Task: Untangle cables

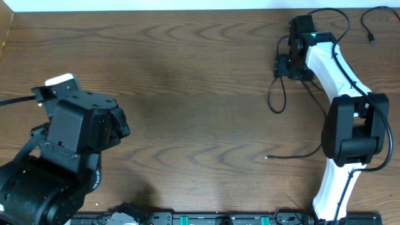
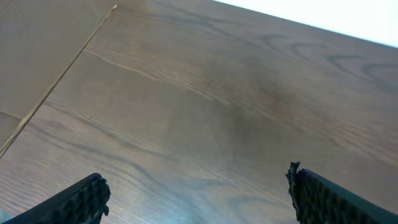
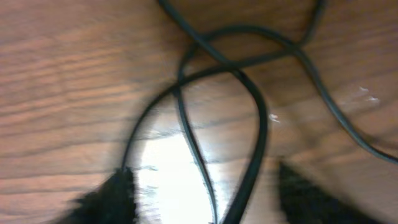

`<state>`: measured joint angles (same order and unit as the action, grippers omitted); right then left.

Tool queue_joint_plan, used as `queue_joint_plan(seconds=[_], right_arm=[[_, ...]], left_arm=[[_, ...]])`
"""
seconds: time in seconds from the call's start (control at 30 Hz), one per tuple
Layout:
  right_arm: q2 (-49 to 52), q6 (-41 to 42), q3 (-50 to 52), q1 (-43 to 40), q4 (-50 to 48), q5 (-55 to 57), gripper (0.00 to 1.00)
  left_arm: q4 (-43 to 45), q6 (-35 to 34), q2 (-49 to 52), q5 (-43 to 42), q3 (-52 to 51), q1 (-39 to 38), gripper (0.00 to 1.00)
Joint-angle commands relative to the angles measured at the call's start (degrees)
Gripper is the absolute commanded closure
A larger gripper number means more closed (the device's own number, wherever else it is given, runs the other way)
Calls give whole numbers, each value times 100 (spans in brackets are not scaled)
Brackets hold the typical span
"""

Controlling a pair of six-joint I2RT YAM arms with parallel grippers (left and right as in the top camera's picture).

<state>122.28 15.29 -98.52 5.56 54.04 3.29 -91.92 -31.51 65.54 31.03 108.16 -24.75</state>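
Observation:
Black cables (image 1: 275,100) lie at the table's far right, and one loop hangs down from under my right gripper (image 1: 284,65). In the right wrist view, which is blurred, the cables (image 3: 256,124) cross and loop on the wood. Two strands run between the right gripper's (image 3: 202,193) fingers, which stand apart on either side with gaps showing. Another black cable (image 1: 292,156) with a small plug end lies nearer the front, beside the right arm. My left gripper (image 2: 199,199) is open over bare wood at the left, with nothing between its fingers.
A further black cord (image 1: 369,25) curls at the far right corner. The left arm (image 1: 69,137) is folded at the front left. The edge of a piece of cardboard runs diagonally in the left wrist view. A rail (image 1: 206,219) lines the front edge.

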Motion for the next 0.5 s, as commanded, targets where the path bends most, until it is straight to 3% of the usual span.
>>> queue_joint_plan(seconds=[0.0,0.03,0.23,0.47], right_arm=[[-105,35,-103,-136,127,520,83],[-116,33,-136,-177,181,599,99],[-348,35,-1025,-599,457,831,99],[-476,-636,-3211,-1130,219,796,99]], left_arm=[[-83,-33,9,203,-120,31,6],[-105,-33,9,201,-125,31,6],[-103,-33,-9,201,-125,33,6],[-101,-227,-7,199,-125,33,6]])
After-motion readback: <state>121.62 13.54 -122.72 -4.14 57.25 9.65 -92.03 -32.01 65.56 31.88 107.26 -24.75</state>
